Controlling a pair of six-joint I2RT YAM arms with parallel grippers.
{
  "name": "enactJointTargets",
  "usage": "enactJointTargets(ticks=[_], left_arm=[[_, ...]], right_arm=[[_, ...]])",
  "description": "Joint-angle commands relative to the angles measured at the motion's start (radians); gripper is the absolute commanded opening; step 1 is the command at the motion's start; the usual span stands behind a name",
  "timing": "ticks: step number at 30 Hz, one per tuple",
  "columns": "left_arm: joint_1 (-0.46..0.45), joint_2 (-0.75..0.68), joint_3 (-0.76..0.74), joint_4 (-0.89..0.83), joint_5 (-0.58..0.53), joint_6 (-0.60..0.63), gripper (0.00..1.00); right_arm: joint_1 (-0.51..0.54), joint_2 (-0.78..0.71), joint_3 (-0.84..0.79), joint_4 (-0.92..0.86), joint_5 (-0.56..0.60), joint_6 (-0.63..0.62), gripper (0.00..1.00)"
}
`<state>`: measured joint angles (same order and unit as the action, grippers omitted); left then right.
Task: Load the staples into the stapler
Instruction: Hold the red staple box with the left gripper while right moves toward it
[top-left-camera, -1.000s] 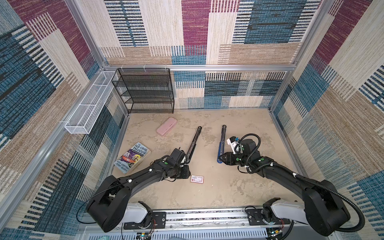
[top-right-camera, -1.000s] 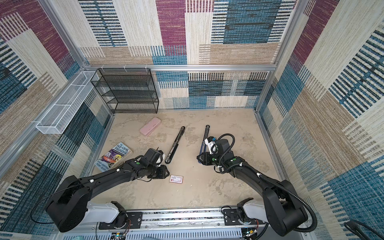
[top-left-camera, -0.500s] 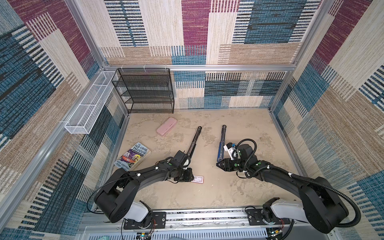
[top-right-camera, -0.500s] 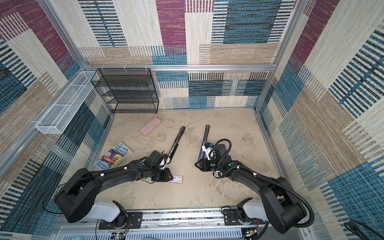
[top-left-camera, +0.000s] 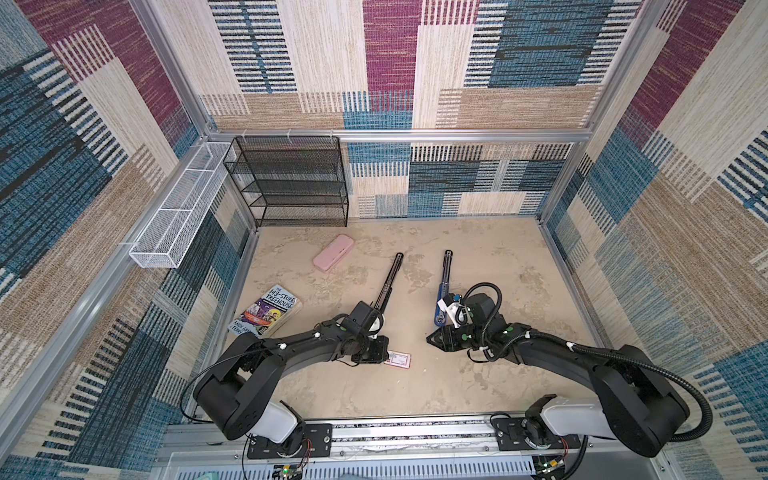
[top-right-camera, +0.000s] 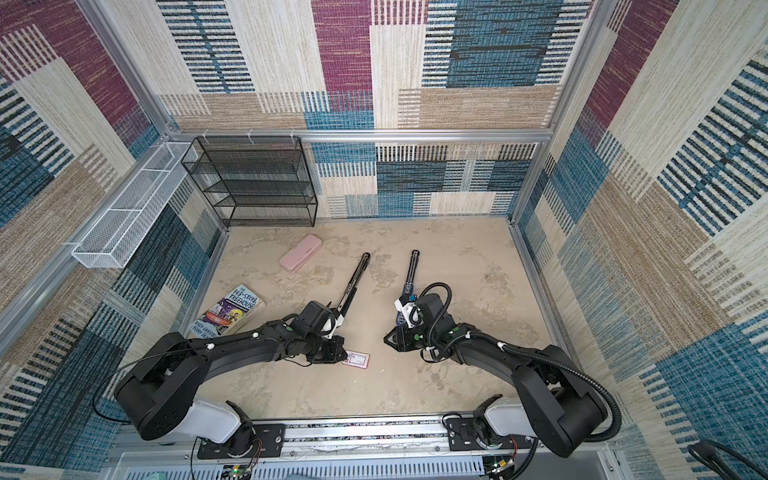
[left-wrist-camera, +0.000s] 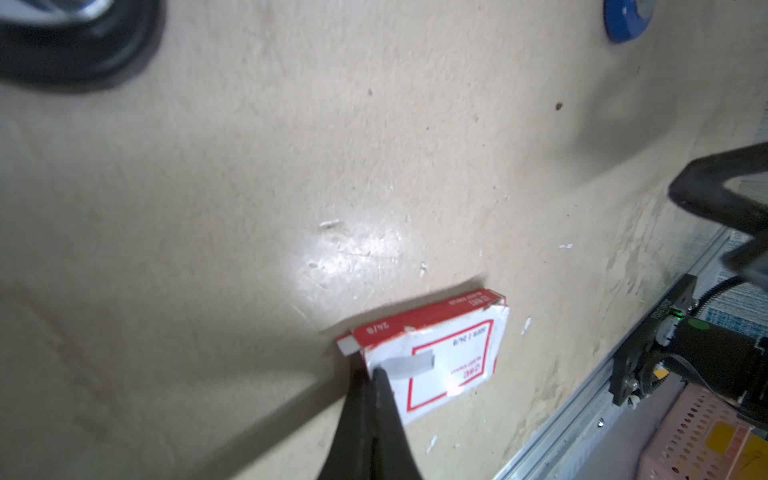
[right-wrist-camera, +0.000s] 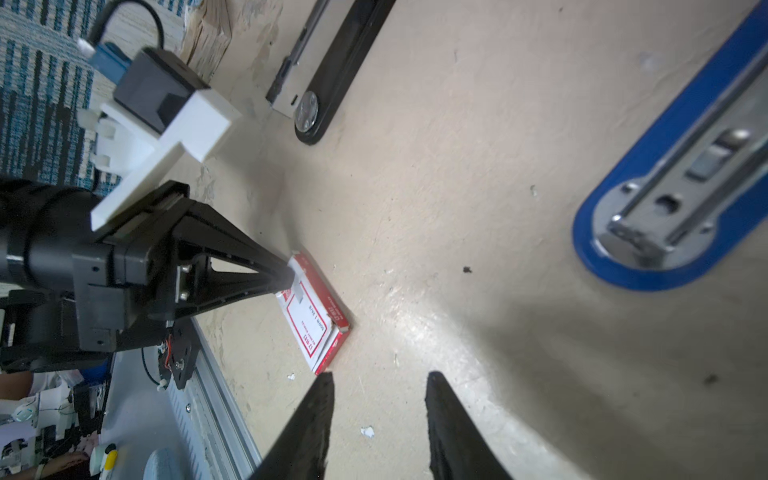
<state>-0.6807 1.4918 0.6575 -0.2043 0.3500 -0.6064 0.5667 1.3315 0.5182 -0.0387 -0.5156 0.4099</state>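
Observation:
The staples box (top-left-camera: 399, 360), flat and white with red edges, lies on the beige floor near the front middle; no loose staples show. My left gripper (left-wrist-camera: 372, 371) is shut, its tips touching the box's taped end (right-wrist-camera: 297, 286); I cannot tell whether a flap is pinched. My right gripper (right-wrist-camera: 380, 376) stands open and empty just right of the box, its fingertips still about a box length away, above the floor. The blue stapler (top-left-camera: 443, 291) lies behind the right gripper, its grey metal rail (right-wrist-camera: 681, 174) showing. A black stapler (top-left-camera: 389, 280) lies to its left.
A pink oblong case (top-left-camera: 333, 258) and a paperback book (top-left-camera: 266, 318) lie at the left. A black mesh shelf (top-left-camera: 291, 183) stands at the back left, with a white wire basket (top-left-camera: 178, 208) on the left wall. An aluminium rail (top-left-camera: 395, 428) runs along the front edge.
My left gripper has reached rightward to the box and closed at its end. The right gripper has come forward from the blue stapler's end toward the box.

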Motion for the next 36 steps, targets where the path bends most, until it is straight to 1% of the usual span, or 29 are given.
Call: enactJointTargets(ticks=[1,4,7,12,20,22,25,30,36], left_arm=[[0.0,-0.002,0.0,0.0,-0.015,-0.024,0.0],[0.0,0.008,0.01,0.002,-0.018,-0.024,0.0],[0.0,0.022,0.019,0.003,-0.014,-0.024,0.0],[0.0,0.032,0.027,0.006,-0.014,-0.019,0.0],[0.0,0.03,0.022,0.012,-0.011,-0.019,0.0],[0.0,0.028,0.021,0.012,-0.011,-0.017,0.0],[0.0,0.022,0.016,0.014,-0.013,-0.018,0.0],[0.0,0.014,0.01,0.016,-0.017,-0.019,0.0],[0.0,0.007,0.005,0.018,-0.019,-0.02,0.0]], right_arm=[[0.037,0.026,0.016,-0.027,0.033,-0.007,0.41],[0.081,0.064,0.03,-0.019,0.048,0.005,0.45],[0.118,0.109,0.049,-0.016,0.066,0.019,0.46],[0.17,0.179,0.08,-0.009,0.066,0.031,0.39],[0.212,0.236,0.12,-0.012,0.092,0.052,0.38],[0.223,0.248,0.138,-0.039,0.125,0.05,0.32],[0.237,0.255,0.16,-0.086,0.182,0.042,0.27],[0.242,0.259,0.173,-0.142,0.235,0.031,0.22],[0.241,0.226,0.181,-0.21,0.313,0.004,0.18]])
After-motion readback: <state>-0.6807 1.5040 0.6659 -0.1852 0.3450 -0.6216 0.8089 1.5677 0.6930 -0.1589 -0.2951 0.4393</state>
